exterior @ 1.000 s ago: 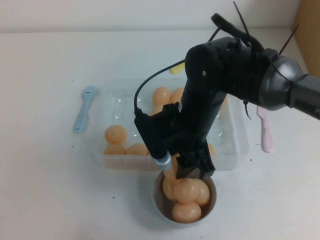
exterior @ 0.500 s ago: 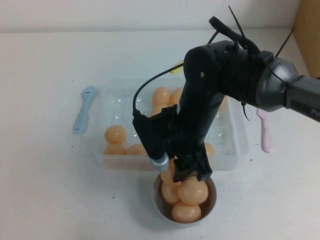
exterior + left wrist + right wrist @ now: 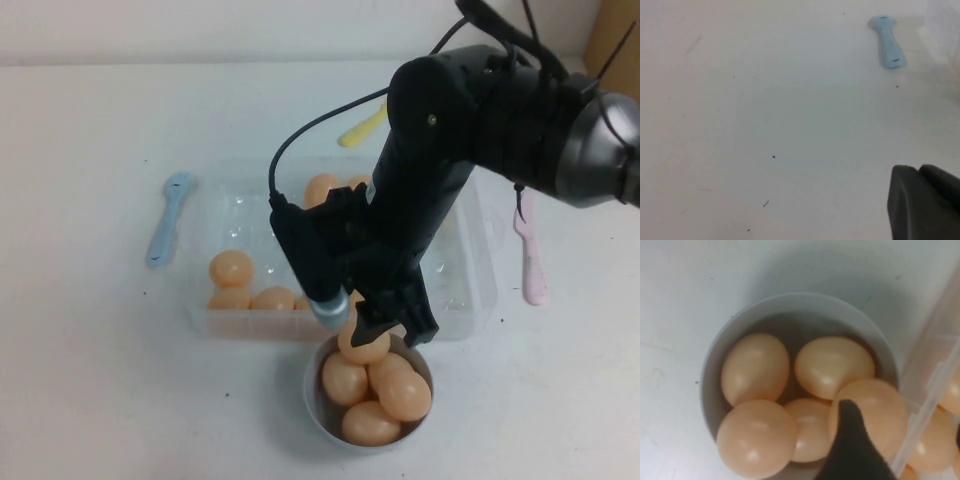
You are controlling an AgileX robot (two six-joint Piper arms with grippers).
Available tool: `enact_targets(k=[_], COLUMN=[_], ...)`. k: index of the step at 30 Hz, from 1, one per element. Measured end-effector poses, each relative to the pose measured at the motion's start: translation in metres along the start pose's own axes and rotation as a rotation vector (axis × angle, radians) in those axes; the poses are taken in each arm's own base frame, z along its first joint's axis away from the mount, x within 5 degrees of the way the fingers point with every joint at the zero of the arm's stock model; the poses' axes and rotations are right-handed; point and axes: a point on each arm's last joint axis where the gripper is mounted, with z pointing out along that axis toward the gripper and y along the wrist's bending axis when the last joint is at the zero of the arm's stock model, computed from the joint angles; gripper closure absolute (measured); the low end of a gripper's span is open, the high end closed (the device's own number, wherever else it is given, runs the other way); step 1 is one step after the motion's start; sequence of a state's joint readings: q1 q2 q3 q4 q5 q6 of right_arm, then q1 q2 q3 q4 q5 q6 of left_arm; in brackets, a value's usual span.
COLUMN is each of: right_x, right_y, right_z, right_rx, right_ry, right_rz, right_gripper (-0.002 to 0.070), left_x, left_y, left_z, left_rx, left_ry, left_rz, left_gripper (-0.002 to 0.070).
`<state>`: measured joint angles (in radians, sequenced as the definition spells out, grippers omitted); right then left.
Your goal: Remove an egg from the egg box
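The clear egg box lies mid-table and holds several peach-orange eggs, such as one egg at its near left. My right gripper hangs open over the box's near wall and the far rim of a grey bowl. In the right wrist view my right gripper straddles the top egg in the bowl without clamping it; one finger stands in front of that egg. The bowl holds several eggs. My left gripper is shut and empty over bare table, outside the high view.
A light blue spoon lies left of the box and shows in the left wrist view. A pink spoon lies to the right. A yellow utensil lies behind the box. A brown object stands at the far right corner.
My right gripper has risen slightly but still hangs at the bowl. The eggs in the bowl have settled, now in plain view. The left arm has not moved.
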<state>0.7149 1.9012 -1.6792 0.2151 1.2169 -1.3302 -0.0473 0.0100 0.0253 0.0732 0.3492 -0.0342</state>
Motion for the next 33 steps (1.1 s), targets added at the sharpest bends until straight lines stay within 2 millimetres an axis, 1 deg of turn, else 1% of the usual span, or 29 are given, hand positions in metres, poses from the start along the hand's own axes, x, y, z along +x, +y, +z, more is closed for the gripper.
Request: enact_targets(k=[6,9,11,12,13,14,15,16,18,21,22,23,26,27,30,33], right_x=[-0.003,-0.004,-0.004,-0.004,-0.004,-0.005,-0.005,-0.004,-0.002,0.005,0.008,0.013,0.024,0.028,0.039,0.048], right_y=[0.005,0.009,0.013,0.019,0.024,0.028,0.034,0.038,0.052,0.075,0.084,0.094,0.123,0.131,0.154,0.172], right_z=[-0.020,-0.031,-0.038,-0.044,-0.050,-0.054,-0.058,-0.059,-0.064,-0.069,-0.073,-0.071,-0.076,-0.074,-0.078,-0.083], right_rx=[0.039,0.062,0.073,0.082,0.105,0.137,0.176,0.216,0.317,0.468,0.520,0.579,0.742,0.788,0.909,0.973], right_ry=[-0.014,-0.022,-0.027,-0.040,-0.056,-0.083,-0.117,-0.146,-0.224,-0.337,-0.370,-0.401,-0.488,-0.511,-0.605,-0.680], right_rz=[0.028,0.034,0.054,0.087,0.107,0.135,0.161,0.189,0.240,0.323,0.348,0.392,0.468,0.496,0.564,0.626], right_gripper=[0.0283,0.0309,0.0360,0.0430,0.0478,0.0545,0.0595,0.0628,0.0665,0.0683,0.0685,0.0688,0.0691,0.0691,0.0692,0.0692], left_x=[0.000,0.000,0.000,0.000,0.000,0.000,0.000,0.000,0.000,0.000,0.000,0.000,0.000,0.000,0.000,0.000], left_y=[0.000,0.000,0.000,0.000,0.000,0.000,0.000,0.000,0.000,0.000,0.000,0.000,0.000,0.000,0.000,0.000], left_z=[0.000,0.000,0.000,0.000,0.000,0.000,0.000,0.000,0.000,0.000,0.000,0.000,0.000,0.000,0.000,0.000], left_rx=[0.000,0.000,0.000,0.000,0.000,0.000,0.000,0.000,0.000,0.000,0.000,0.000,0.000,0.000,0.000,0.000], left_ry=[0.000,0.000,0.000,0.000,0.000,0.000,0.000,0.000,0.000,0.000,0.000,0.000,0.000,0.000,0.000,0.000], left_rz=[0.000,0.000,0.000,0.000,0.000,0.000,0.000,0.000,0.000,0.000,0.000,0.000,0.000,0.000,0.000,0.000], left_gripper=[0.0680,0.0679,0.0679,0.0679,0.0679,0.0679,0.0679,0.0679,0.0680,0.0679,0.0680,0.0680,0.0680,0.0679,0.0679,0.0679])
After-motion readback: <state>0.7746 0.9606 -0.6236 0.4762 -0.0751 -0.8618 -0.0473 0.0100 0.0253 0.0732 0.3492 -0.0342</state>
